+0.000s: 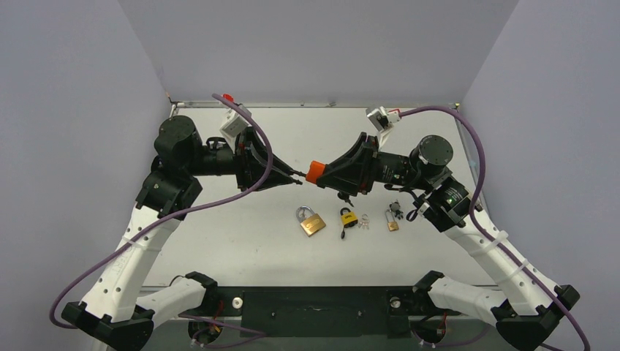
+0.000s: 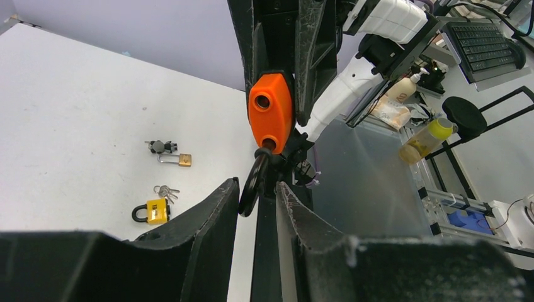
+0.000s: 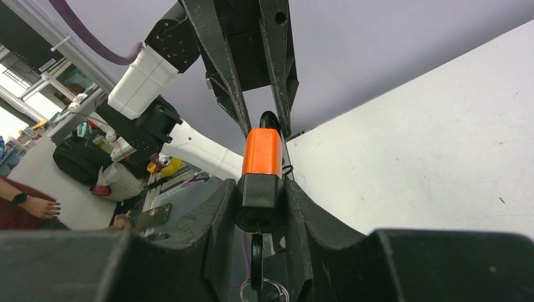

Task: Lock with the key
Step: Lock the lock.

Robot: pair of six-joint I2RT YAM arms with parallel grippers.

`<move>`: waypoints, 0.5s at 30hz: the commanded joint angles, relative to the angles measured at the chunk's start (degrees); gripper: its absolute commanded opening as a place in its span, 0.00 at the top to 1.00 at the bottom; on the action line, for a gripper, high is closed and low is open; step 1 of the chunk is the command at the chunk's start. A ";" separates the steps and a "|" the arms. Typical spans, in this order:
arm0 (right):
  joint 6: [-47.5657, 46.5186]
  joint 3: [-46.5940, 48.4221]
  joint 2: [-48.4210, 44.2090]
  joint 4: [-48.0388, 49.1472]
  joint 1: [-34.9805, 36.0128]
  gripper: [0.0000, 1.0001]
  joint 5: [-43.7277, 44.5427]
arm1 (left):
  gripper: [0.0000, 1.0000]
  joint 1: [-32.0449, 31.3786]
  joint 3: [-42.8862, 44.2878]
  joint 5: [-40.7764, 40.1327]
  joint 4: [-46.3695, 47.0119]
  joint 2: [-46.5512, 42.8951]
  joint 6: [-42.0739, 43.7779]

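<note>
Right pincer (image 3: 259, 190) is clamped on the black base of the orange padlock (image 3: 262, 153), held in the air just beyond the brass padlock (image 1: 313, 223); left pincer (image 2: 256, 184) straddles its black shackle (image 2: 251, 189), grip unclear. Risk: an off-axis push could jam the shackle or twist the lock loose, and the key (image 3: 255, 255) hanging under the base might drop out

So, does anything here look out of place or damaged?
Nothing spilled or broken. One odd thing: the orange padlock is held in mid-air between the left pincer and the right pincer, and its shackle is out of one hole, so open.
</note>
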 commanded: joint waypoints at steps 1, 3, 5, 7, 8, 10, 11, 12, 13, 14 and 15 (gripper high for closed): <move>-0.96 3.38 0.19 3.54 0.33 1.00 1.53 | 0.75 -0.66 2.98 0.07 -0.56 -0.21 2.14; -0.97 3.51 0.23 3.42 0.35 1.00 1.55 | 0.76 -0.79 3.24 -0.08 -0.93 -0.12 2.48; -1.10 3.58 0.42 3.27 0.33 1.00 1.53 | 0.78 -0.88 3.47 -0.32 -1.09 -0.05 2.61; -1.17 3.65 0.55 3.09 0.28 1.00 1.46 | 0.83 -0.96 3.52 -0.58 -1.05 -0.07 2.47; -1.27 3.63 0.59 3.00 0.33 1.00 1.55 | 0.90 -1.08 3.50 -0.72 -0.98 -0.06 2.38; -1.48 3.70 0.79 2.61 0.35 1.00 1.83 | 1.00 -1.21 3.30 -1.62 -0.64 -0.07 2.01; -2.01 3.79 0.79 1.72 0.38 1.00 2.33 | 1.00 -1.30 3.13 -2.32 0.28 -0.18 1.23; -2.85 4.02 0.92 0.97 0.40 1.00 2.73 | 1.00 -1.32 2.65 -2.77 0.83 -0.24 0.71; -3.25 4.22 1.07 -0.47 0.41 1.00 3.65 | 1.00 -1.33 2.32 -3.79 2.54 -0.30 -0.65; -4.59 4.61 1.25 -1.27 0.45 0.92 4.27 | 1.00 -1.33 1.51 -4.99 3.76 -0.64 -1.77; -5.31 4.95 1.33 -2.88 0.66 0.85 5.79 | 1.00 -1.33 1.00 -5.82 6.68 -0.73 -4.33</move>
